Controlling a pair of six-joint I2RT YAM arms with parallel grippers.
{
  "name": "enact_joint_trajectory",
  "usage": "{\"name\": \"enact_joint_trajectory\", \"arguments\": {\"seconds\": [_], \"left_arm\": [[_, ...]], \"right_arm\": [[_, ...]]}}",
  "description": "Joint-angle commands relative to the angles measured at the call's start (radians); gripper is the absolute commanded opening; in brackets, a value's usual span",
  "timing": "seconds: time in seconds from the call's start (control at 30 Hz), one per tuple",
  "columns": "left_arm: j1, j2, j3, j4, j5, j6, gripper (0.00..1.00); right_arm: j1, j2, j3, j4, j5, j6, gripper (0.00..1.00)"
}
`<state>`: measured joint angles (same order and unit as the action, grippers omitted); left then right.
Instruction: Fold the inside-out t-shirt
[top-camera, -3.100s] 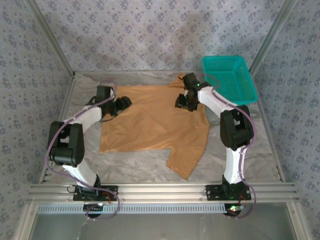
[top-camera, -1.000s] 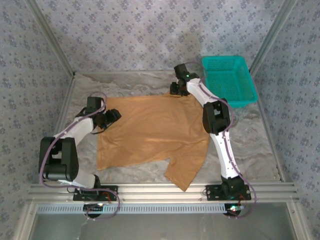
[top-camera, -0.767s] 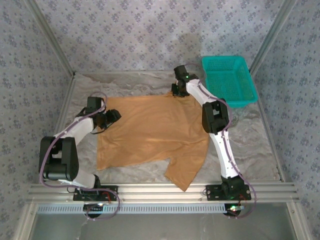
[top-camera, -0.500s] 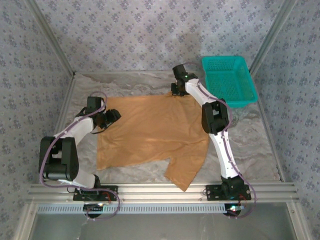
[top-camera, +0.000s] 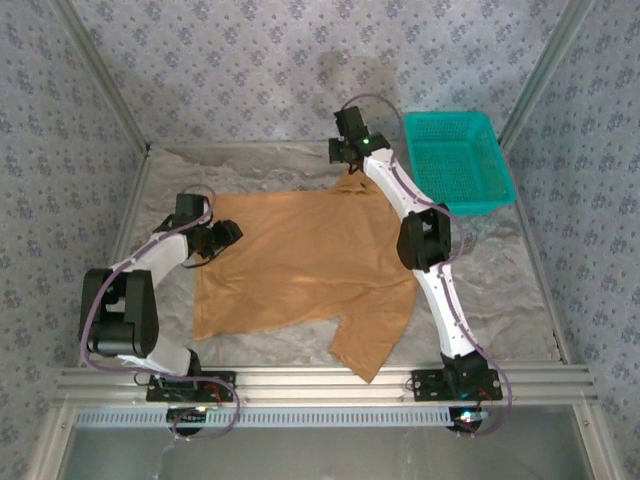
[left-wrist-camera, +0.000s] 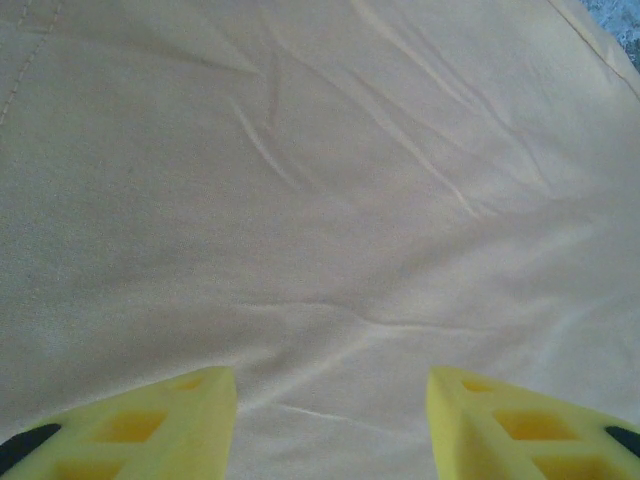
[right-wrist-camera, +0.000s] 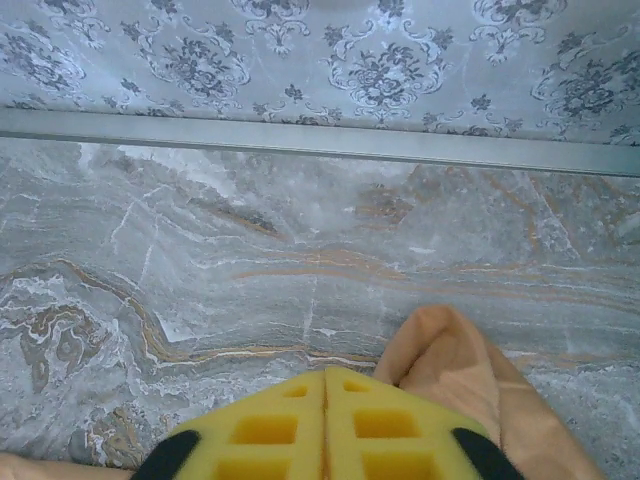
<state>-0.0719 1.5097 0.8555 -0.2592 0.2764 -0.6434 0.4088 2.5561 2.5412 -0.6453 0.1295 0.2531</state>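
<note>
Grey marbled sheeting covers the table (top-camera: 500, 290), and walls (top-camera: 250, 70) papered in a pale floral print close it in on three sides. At the far right corner sits a teal basket (top-camera: 460, 160), well apart from the cloth.

The inside-out t-shirt (top-camera: 300, 260) lies spread flat across the middle of the table, tan and lightly creased. One sleeve points toward the near edge on my right, and its far edge rises in a small peak.

My right pincer (top-camera: 345, 155) hangs at that peak, reaching out over the far edge of the table, just left of the basket. From my right wrist I see its yellow pads (right-wrist-camera: 270, 430) pressed flat together with no gap between them. A bunched fold of the tan cloth lies below their tips, and they hold nothing. Beyond lie bare marble and a metal rail (right-wrist-camera: 320, 140) at the foot of the wall.

My left pincer (top-camera: 222, 236) sits low at the shirt's left edge. Its two yellow fingers (left-wrist-camera: 150, 420) stand apart over the cloth and hold nothing. Between them the fabric lies smooth, with a few thin wrinkles.
</note>
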Motion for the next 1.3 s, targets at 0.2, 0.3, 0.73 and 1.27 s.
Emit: {"name": "enact_joint_trajectory", "arguments": {"seconds": [0.2, 0.3, 0.73, 1.27], "left_arm": [[-0.014, 0.020, 0.010, -0.002, 0.028, 0.017, 0.53], [-0.022, 0.029, 0.023, -0.009, 0.028, 0.018, 0.53], [-0.043, 0.055, 0.027, 0.001, 0.022, 0.012, 0.50], [-0.047, 0.060, 0.025, -0.002, 0.023, 0.016, 0.46]], "right_arm": [[-0.108, -0.061, -0.184, -0.049, -0.127, 0.032, 0.34], [-0.105, -0.072, -0.228, -0.068, -0.130, 0.001, 0.36], [-0.103, -0.153, -0.376, -0.018, -0.070, 0.017, 0.42], [-0.065, -0.089, -0.296, -0.028, -0.122, -0.040, 0.42]]}}
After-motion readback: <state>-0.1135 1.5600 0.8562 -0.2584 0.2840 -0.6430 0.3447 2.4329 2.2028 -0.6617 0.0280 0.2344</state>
